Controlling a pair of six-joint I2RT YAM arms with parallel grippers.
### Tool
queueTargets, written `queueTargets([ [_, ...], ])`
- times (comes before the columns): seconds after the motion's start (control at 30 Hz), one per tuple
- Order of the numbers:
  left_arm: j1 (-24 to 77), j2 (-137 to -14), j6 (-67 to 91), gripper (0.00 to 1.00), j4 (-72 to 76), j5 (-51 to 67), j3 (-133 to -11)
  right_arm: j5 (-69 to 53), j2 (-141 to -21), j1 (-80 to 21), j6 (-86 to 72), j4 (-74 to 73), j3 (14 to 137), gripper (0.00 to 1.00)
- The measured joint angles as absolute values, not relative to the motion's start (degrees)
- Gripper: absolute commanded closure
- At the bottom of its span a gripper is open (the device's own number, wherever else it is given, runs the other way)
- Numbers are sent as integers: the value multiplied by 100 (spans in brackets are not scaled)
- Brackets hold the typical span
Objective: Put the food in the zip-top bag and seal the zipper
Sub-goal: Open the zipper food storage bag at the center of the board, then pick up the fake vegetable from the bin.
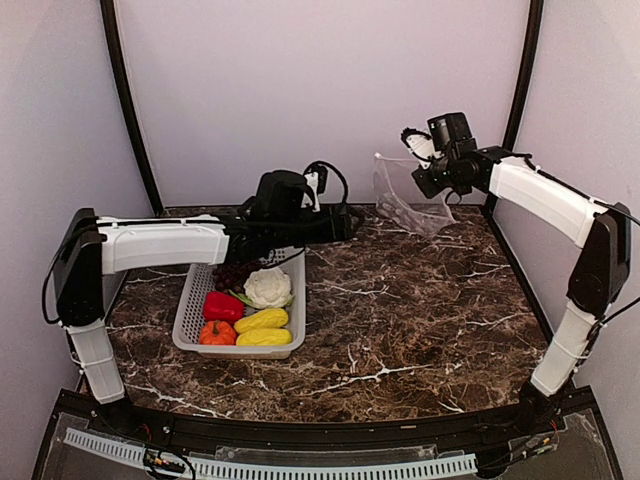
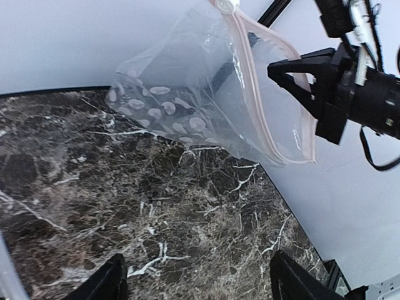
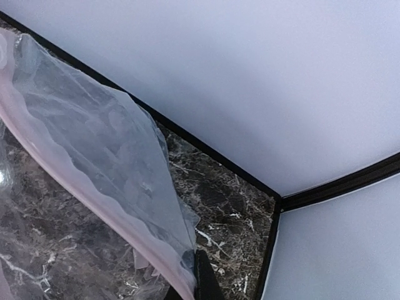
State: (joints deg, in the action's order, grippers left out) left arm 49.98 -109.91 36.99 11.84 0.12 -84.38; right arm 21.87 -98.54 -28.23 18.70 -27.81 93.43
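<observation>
**Q.** Overhead panel: what is each pincer doing?

**A.** My right pincer [image 2: 278,72] is clenched on the clear, crinkly plastic zip-top bag with pale dots [image 2: 181,106]. It pinches the bag at the thin pinkish zipper strip [image 2: 257,103] along one edge. The bag hangs lifted over the far right part of the dark marbled table [image 1: 420,320]. I cannot tell whether its lowest corner touches the tabletop. My left pincer [image 2: 199,282] is released, its jaws wide apart with only marble showing between them. It points toward the bag and stands apart from it.

**Q.** What is cut off or covered?

**A.** In my right wrist view only the two dark fingertips show, clipped by the bottom edge, and the zipper strip runs down to them. In my left wrist view only the ends of the two fingers show. Seen from overhead, my left arm crosses the far end of the white perforated plastic basket [image 1: 188,310] and covers part of the dark purple grapes [image 1: 232,273].

**Q.** Where is the food?

**A.** It lies in the basket at the left, well apart from the bag:
- a white cauliflower [image 1: 267,287]
- a red pepper [image 1: 222,306]
- an orange tomato-like fruit [image 1: 216,333]
- two yellow pieces [image 1: 262,320]

A green scrap beside the cauliflower is too small to identify.
</observation>
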Motion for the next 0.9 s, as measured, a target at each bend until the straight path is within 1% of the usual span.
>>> queueTargets([
  [0.1, 4954, -10147, 3065, 20, 751, -399, -8123, 2215, -9946, -2484, 2036, -2779, 9677, 100],
  [0.23, 4733, -9170, 2589, 16, -113, -845, -7865, 2445, -10012, -2088, 2307, -2689, 10175, 100],
  [0.4, 4355, -8499, 2504, 12, -1267, -1253, -7345, 2552, -9872, -2005, 2482, -2512, 10224, 100],
  [0.5, 4178, -8427, 2521, 12, -1946, -1378, -7155, 2443, -9675, -2209, 2467, -2445, 9806, 100],
  [0.57, 4084, -8431, 2530, 11, -2364, -1437, -7094, 2165, -9533, -2447, 2373, -2421, 9303, 100],
  [0.67, 3946, -8442, 2526, 10, -2825, -1452, -7076, 1435, -9533, -2722, 2128, -2499, 8687, 100],
  [0.73, 3846, -8490, 2512, 7, -3037, -1404, -7081, 893, -9631, -2836, 1938, -2657, 8418, 100],
  [0.77, 3809, -8541, 2506, 3, -3109, -1372, -7081, 607, -9730, -2862, 1855, -2753, 8331, 100],
  [0.9, 3671, -8986, 2462, 1, -3376, -1033, -7192, -110, -10047, -2862, 1608, -2987, 8235, 100],
])
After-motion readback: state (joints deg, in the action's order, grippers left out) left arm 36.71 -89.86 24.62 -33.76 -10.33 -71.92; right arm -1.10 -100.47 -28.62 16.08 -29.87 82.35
